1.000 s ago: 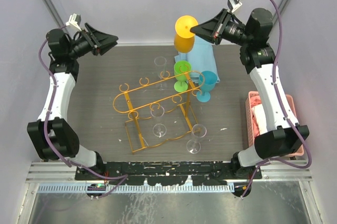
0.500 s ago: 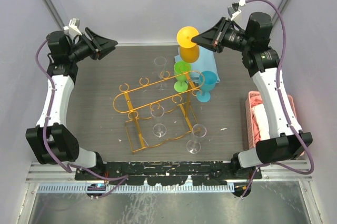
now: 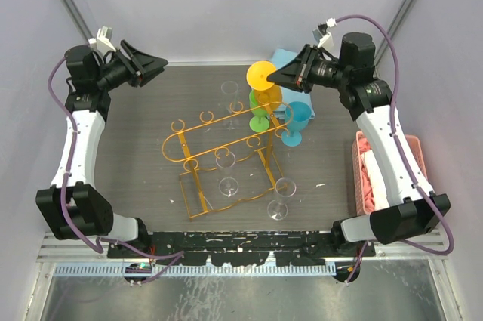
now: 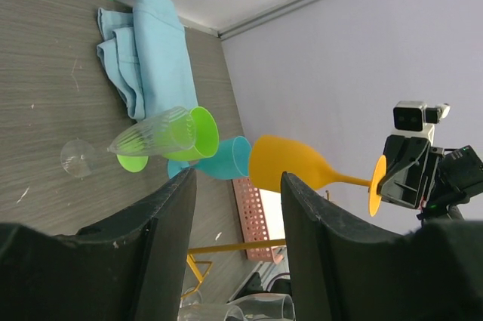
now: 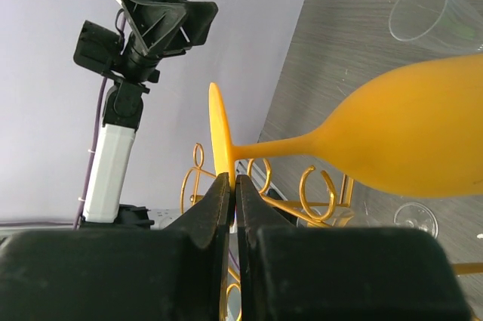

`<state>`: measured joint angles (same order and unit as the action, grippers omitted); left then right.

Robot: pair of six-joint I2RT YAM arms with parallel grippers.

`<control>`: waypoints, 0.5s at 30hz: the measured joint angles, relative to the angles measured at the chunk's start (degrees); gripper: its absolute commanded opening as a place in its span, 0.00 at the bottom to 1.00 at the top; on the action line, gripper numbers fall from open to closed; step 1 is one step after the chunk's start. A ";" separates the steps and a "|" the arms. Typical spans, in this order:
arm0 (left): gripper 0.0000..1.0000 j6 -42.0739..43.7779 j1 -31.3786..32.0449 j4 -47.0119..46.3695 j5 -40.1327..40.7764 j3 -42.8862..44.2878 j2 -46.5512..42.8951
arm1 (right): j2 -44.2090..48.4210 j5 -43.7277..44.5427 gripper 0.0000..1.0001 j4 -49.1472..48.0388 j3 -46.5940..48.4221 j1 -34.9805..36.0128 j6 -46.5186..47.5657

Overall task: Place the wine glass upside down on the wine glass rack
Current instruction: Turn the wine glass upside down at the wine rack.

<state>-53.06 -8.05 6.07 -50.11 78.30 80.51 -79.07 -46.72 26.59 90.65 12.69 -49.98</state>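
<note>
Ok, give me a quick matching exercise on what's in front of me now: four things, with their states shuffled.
1 orange wine glass
2 left gripper
3 blue cloth
4 wine glass rack

A open, holding nothing
B standing in the middle of the table
C foot pinched in the right gripper
D folded at the far edge

Pairs: 1-C, 2-A, 3-D, 4-B

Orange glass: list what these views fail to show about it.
- Top view: the orange glass stem is hidden under its own foot; the right jaws' hold is too small to see.
- Right wrist: the bowl's rim is cut off by the right edge.
- Left wrist: the left fingers cover most of the rack, so the gap from glass to rack is hidden.
</note>
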 measured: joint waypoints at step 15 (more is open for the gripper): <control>0.50 -0.28 0.00 0.02 0.00 -0.09 -0.22 | 2.84 0.15 0.01 0.42 -4.87 0.28 0.37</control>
<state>-53.34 -8.05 6.09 -50.11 78.22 80.29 -76.23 -46.57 27.00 85.78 12.97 -49.60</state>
